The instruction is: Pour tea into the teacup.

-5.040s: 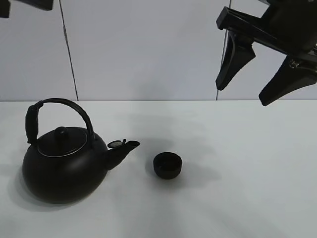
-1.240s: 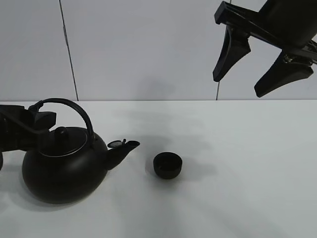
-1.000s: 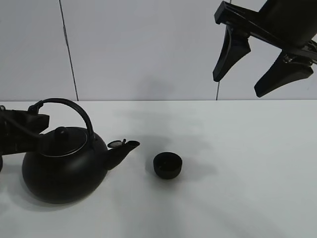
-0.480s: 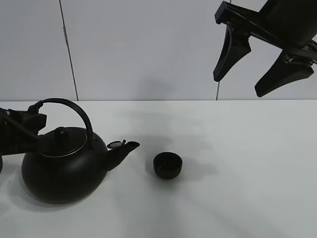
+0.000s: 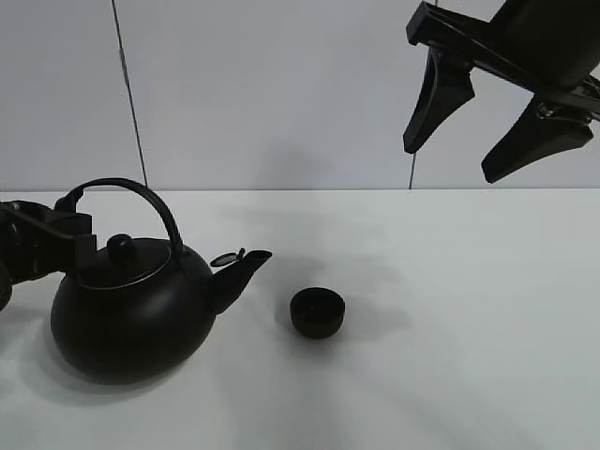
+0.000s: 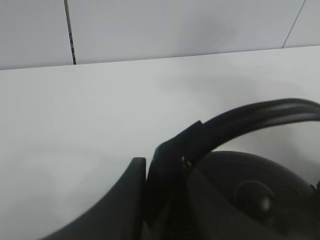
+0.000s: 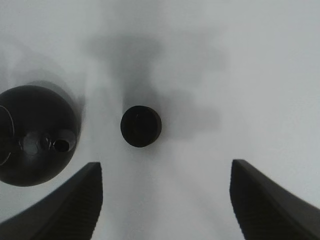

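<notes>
Far left, the left pincer (image 5: 66, 239) is clamped on the kettle (image 5: 131, 319) handle, at the end away from the spout. The kettle's long axis runs left-right, with the spout aimed right at the teacup (image 5: 317, 312). The cup sits upright, mouth up, on the counter (image 5: 469, 328) just past the spout tip. The right pincer (image 5: 451, 164) hangs high up, well right of the kettle, spread wide and holding nothing.

kettle (image 5: 131, 323): 1 | teacup (image 5: 317, 312): 1 | pincers: 2, left pincer (image 5: 75, 246), right pincer (image 5: 452, 159) | table (image 5: 450, 356): 1
</notes>
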